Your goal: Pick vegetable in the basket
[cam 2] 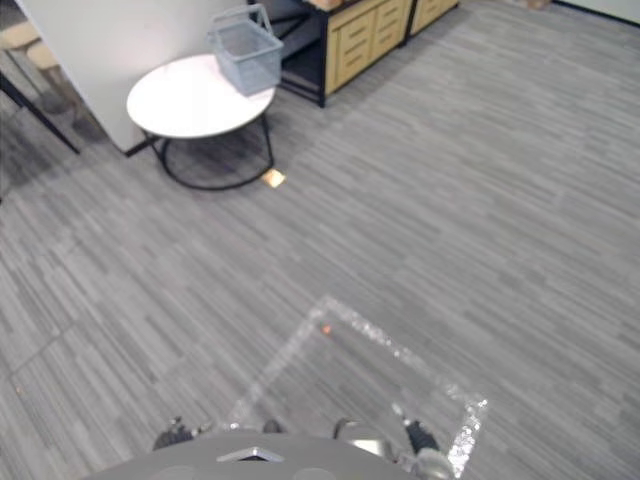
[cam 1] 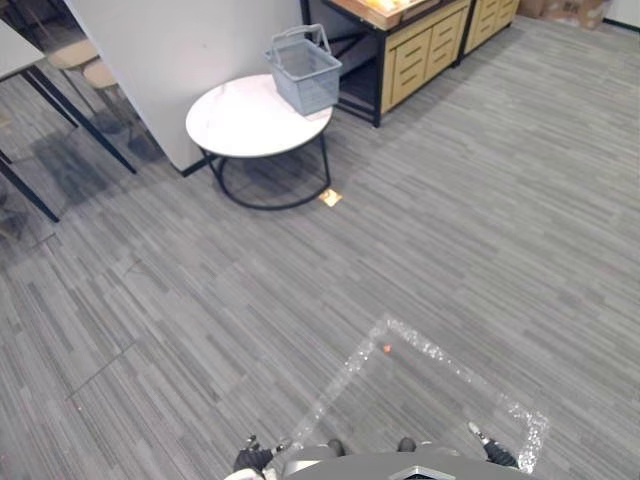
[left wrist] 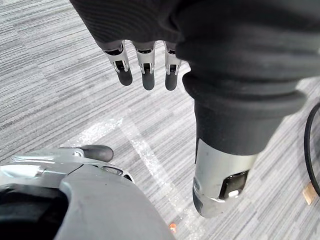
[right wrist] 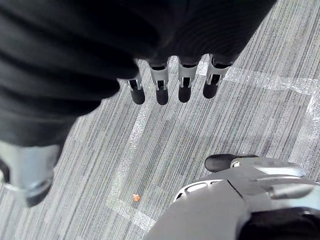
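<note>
A grey wire basket (cam 1: 304,72) with its handle raised stands on the far edge of a round white table (cam 1: 240,120), several steps ahead of me and to the left. My left hand (left wrist: 145,65) hangs at my side over the grey carpet, fingers straight and holding nothing. My right hand (right wrist: 170,80) hangs the same way on the other side, also open and holding nothing. Both hands are far from the basket (cam 2: 245,50).
Behind the table stand a white partition (cam 1: 170,50) and a wooden cabinet with drawers (cam 1: 420,50), with a tray of yellowish items (cam 1: 390,10) on top. A taped square (cam 1: 430,380) marks the carpet in front of me. Stools (cam 1: 90,70) and dark table legs are at the far left.
</note>
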Available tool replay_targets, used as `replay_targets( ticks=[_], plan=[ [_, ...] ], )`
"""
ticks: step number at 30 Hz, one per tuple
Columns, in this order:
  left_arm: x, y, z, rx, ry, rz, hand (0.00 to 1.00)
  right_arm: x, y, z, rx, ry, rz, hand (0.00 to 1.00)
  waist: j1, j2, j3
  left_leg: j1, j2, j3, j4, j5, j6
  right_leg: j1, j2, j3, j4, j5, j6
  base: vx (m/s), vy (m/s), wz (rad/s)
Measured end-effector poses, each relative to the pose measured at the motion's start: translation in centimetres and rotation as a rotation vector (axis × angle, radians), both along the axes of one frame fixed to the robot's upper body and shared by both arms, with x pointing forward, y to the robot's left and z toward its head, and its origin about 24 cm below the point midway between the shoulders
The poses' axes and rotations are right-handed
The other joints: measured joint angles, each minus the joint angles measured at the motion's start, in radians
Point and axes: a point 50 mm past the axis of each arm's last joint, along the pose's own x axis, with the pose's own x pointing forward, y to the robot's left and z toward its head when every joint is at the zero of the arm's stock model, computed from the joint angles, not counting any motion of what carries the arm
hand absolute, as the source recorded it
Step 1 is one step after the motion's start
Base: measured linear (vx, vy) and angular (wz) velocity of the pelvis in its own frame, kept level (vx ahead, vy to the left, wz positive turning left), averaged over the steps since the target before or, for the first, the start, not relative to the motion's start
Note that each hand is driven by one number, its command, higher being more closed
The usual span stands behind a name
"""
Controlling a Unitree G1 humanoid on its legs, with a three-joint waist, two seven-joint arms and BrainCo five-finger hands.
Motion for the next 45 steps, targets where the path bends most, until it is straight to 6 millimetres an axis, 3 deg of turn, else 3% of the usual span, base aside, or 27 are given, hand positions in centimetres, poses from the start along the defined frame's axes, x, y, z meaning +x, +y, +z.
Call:
replay_targets(
  ticks=[35, 38, 40, 41, 43, 44, 45],
  plan=[
    [0.4, 0.2, 0.0, 0.021, 0.014, -0.01, 0.0, 0.1, -0.1, 0.0, 0.004, 0.005, -0.031, 0.0, -0.013, 0.001, 0.002, -0.006, 0.016, 0.026, -0.002, -0.005, -0.005, -0.007, 0.02, 0.023, -0.021, 0.005, -0.003, -0.01, -0.016, -0.02],
    [1.3, 0.4, 0.1, 0.037, -0.006, -0.002, 0.0, 1.3, -0.1, 0.1, 0.006, -0.02, -0.023, 0.0, -0.014, 0.003, 0.041, -0.012, 0.031, 0.054, 0.01, -0.007, -0.009, -0.058, 0.025, 0.044, 0.072, -0.031, -0.033, -0.01, -0.032, -0.22],
    [1.9, 0.8, 0.3, 0.048, -0.022, 0.013, 0.0, 1.6, 0.3, 0.1, 0.013, -0.029, -0.022, 0.0, -0.014, -0.009, 0.062, -0.042, 0.043, 0.055, 0.082, -0.037, -0.026, -0.076, 0.02, 0.049, 0.112, -0.052, -0.039, -0.02, -0.059, -0.1],
    [2.3, 1.3, 0.4, 0.06, -0.033, 0.024, 0.0, 1.9, 0.7, 0.0, 0.019, -0.034, -0.021, 0.0, -0.012, -0.025, 0.08, -0.099, 0.063, 0.054, 0.224, -0.086, -0.037, -0.095, 0.014, 0.051, 0.146, -0.087, -0.048, -0.05, -0.114, 0.02],
    [2.5, 1.9, 0.6, 0.076, -0.051, 0.054, 0.0, 1.8, 0.9, 0.0, 0.02, -0.028, -0.023, 0.0, -0.012, -0.043, 0.091, -0.243, 0.11, 0.045, 0.531, -0.108, -0.05, -0.096, 0.004, 0.047, 0.173, -0.112, -0.068, -0.02, -0.16, 0.1],
    [2.8, 1.6, 0.7, 0.061, -0.075, 0.105, 0.0, 1.7, 0.4, 0.1, 0.002, -0.025, -0.008, 0.0, -0.012, -0.012, 0.116, -0.336, 0.169, 0.021, 0.765, -0.081, -0.025, -0.06, 0.022, 0.031, 0.178, -0.124, -0.079, 0.04, -0.104, 0.16],
    [2.9, 1.4, 0.6, 0.054, -0.08, 0.114, 0.0, 1.8, 0.1, 0.1, -0.009, -0.022, 0.002, 0.0, -0.012, -0.002, 0.126, -0.355, 0.186, 0.013, 0.83, -0.06, -0.018, -0.04, 0.026, 0.027, 0.179, -0.13, -0.081, 0.05, -0.039, 0.2]
  ],
)
